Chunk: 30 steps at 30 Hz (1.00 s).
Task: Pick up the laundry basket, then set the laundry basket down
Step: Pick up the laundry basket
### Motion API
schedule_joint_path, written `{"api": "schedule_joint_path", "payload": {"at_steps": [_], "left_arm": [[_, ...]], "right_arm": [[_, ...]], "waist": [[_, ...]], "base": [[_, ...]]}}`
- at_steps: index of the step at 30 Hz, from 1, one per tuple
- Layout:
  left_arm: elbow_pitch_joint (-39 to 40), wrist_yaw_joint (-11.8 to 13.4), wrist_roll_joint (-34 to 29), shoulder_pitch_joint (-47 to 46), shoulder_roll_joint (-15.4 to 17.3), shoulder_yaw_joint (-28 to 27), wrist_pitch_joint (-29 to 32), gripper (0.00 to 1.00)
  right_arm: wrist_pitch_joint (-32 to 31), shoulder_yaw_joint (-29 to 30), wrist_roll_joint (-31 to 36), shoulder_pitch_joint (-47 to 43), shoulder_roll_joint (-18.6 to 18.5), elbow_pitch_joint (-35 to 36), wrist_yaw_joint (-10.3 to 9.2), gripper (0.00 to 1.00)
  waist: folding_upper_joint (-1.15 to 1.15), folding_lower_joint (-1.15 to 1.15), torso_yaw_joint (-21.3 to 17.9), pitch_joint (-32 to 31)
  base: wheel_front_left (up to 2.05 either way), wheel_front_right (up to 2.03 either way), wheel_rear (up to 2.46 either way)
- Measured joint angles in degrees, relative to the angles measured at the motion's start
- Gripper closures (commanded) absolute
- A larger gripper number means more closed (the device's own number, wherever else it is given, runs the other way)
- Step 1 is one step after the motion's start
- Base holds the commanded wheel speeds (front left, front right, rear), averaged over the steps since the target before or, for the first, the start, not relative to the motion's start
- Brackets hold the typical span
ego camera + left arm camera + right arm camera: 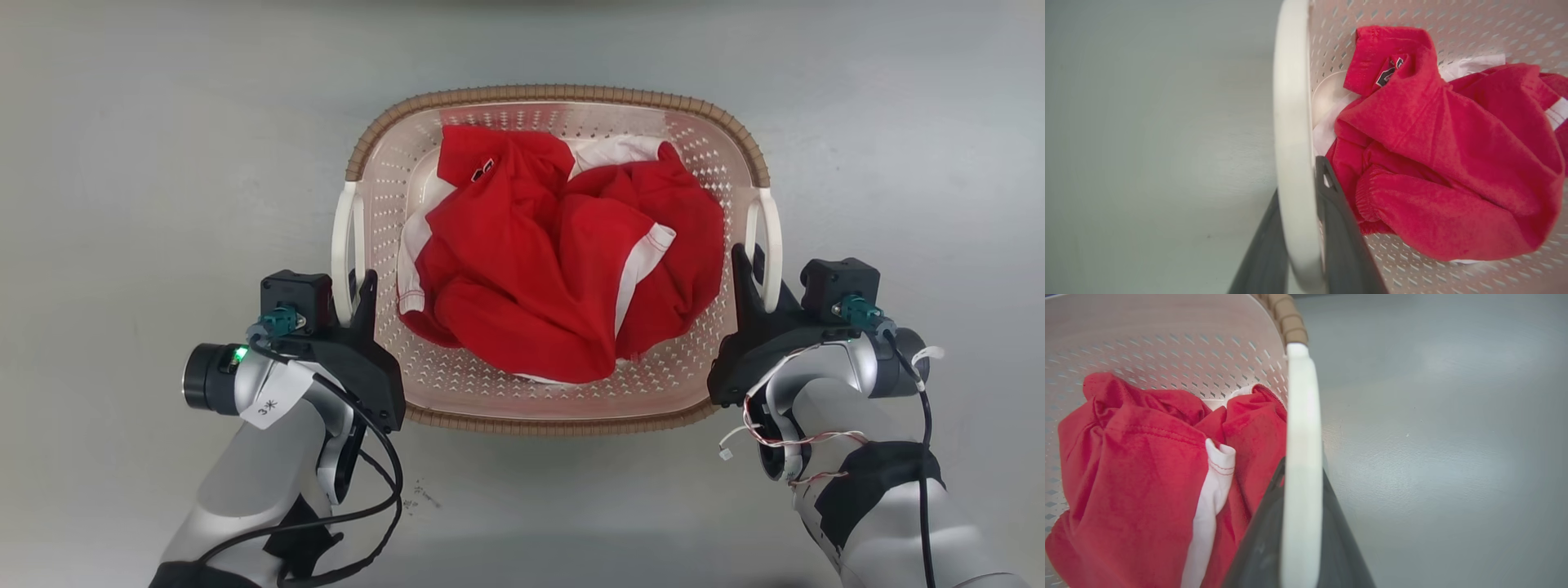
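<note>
Smooth grey floor (pixel 122 122) all around basket (pixel 563 96): rounded-rectangular, perforated pale pink plastic, brown woven-look rim, with crumpled red-and-white shirt (pixel 539 269) heaped inside. Left gripper (pixel 357 286) closed on basket's white left handle (pixel 343 237), right gripper (pixel 755 261) likewise on right handle (pixel 771 237), one dark finger either side of each.

The left gripper (pixel 357 290) pinches the left handle (pixel 344 237) of the laundry basket (pixel 555 94). The right gripper (pixel 751 265) pinches the right handle (pixel 772 237). Both forearms reach in from its near side.
</note>
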State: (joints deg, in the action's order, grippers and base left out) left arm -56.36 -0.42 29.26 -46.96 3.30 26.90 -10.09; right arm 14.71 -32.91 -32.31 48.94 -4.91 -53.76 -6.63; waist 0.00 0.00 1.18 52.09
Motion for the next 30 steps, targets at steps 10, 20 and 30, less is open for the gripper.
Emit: {"api": "schedule_joint_path", "payload": {"at_steps": [10,20,30], "left_arm": [[-1.68,1.29,3.57,0.27,-0.21,2.47,-0.34,1.00],[-3.97,1.94,7.08,1.81,-0.29,4.48,-0.68,1.00],[-7.06,2.01,10.20,7.08,-0.60,6.91,-0.41,1.00]], "right_arm": [[-0.01,-2.87,-3.45,-0.10,0.05,-2.15,-0.43,1.00],[-0.27,-7.28,-6.95,-0.86,0.12,-3.42,-0.52,1.00],[-3.13,-12.92,-11.10,-5.88,0.19,-3.79,-0.81,1.00]], "waist": [[0.00,0.00,0.24,-4.15],[0.00,0.00,0.51,-11.23],[0.00,-0.01,0.73,-19.36]], "base": [[0.00,0.00,0.00],[0.00,0.00,0.00],[0.00,0.00,0.00]]}}
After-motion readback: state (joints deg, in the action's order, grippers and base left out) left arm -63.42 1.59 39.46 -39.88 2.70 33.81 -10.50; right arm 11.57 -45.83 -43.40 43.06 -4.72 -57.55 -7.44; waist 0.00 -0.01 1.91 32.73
